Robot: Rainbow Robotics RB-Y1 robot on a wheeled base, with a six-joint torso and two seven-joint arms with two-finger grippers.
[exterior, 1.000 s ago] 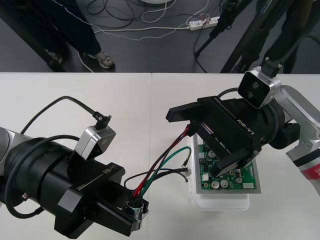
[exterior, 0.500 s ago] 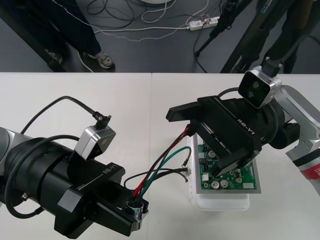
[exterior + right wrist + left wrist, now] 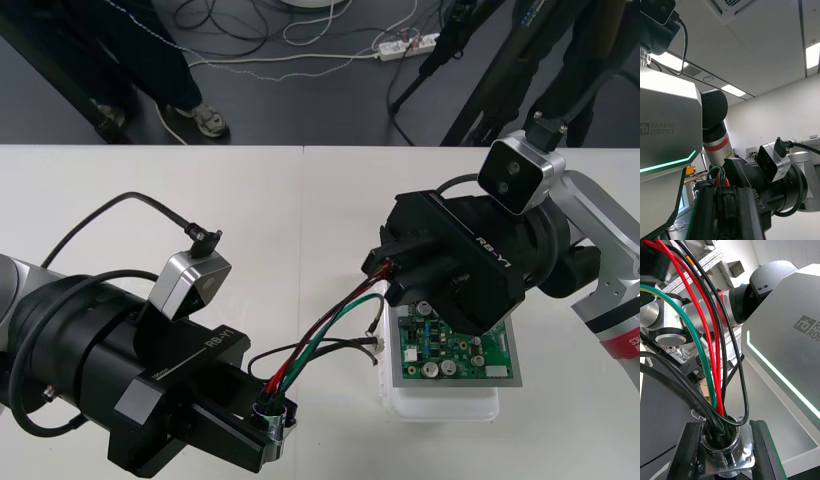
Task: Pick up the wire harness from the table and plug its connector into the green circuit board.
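My left gripper [image 3: 272,420] is well above the table near its front edge, shut on the harness's round metal socket [image 3: 267,410]; the flange sits between its fingers [image 3: 765,452]. Red and black wires [image 3: 325,330] rise from the socket [image 3: 720,438] up and right to my right gripper [image 3: 390,272]. That gripper is shut on the wires' far end, well above the left edge of the green circuit board [image 3: 470,355]. The plug is hidden inside its fingers. In the right wrist view red and green wires [image 3: 720,179] show beyond the shut fingers [image 3: 728,213].
The board lies on a white base [image 3: 440,408] right of the table's middle. A thin loose wire end [image 3: 377,344] hangs beside the base's left edge. The left arm's body [image 3: 90,370] fills the front left. The far left of the table is bare.
My right gripper's fingers, spread wide a moment ago, have shut on the harness's upper end. The left gripper and the socket have stayed in place.
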